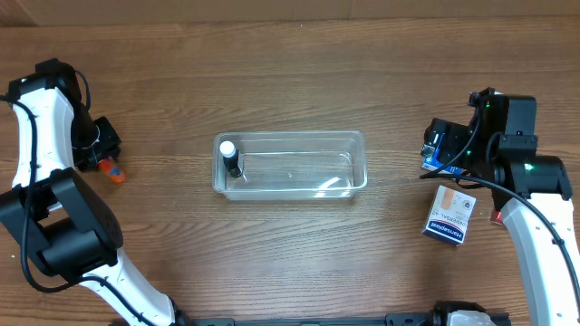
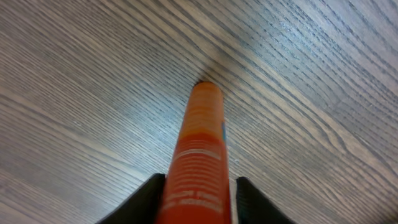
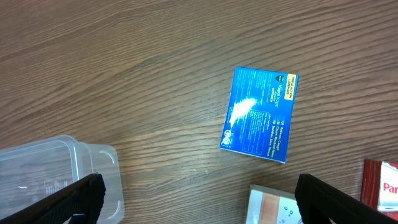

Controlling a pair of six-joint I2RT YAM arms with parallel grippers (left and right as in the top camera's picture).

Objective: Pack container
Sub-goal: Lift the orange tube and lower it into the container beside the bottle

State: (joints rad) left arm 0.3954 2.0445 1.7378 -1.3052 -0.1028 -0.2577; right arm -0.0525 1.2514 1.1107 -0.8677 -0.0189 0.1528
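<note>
The clear plastic container (image 1: pixel 353 145) sits mid-table with a small dark bottle with a white cap (image 1: pixel 231 156) standing in its left end. Its corner shows in the right wrist view (image 3: pixel 62 155). My left gripper (image 1: pixel 101 152) is at the far left, low over the table. Its fingers (image 2: pixel 199 180) are shut on an orange tube (image 2: pixel 202 137), whose far tip touches the wood; the tube also shows overhead (image 1: pixel 113 170). My right gripper (image 1: pixel 449 149) is wide open and empty (image 3: pixel 199 199), hovering above a blue box (image 3: pixel 261 115) right of the container.
A white box with an orange stripe (image 1: pixel 450 215) lies at the right and also shows in the right wrist view (image 3: pixel 273 205). A red packet (image 3: pixel 382 183) lies beside it, partly under the right arm. The rest is bare wood.
</note>
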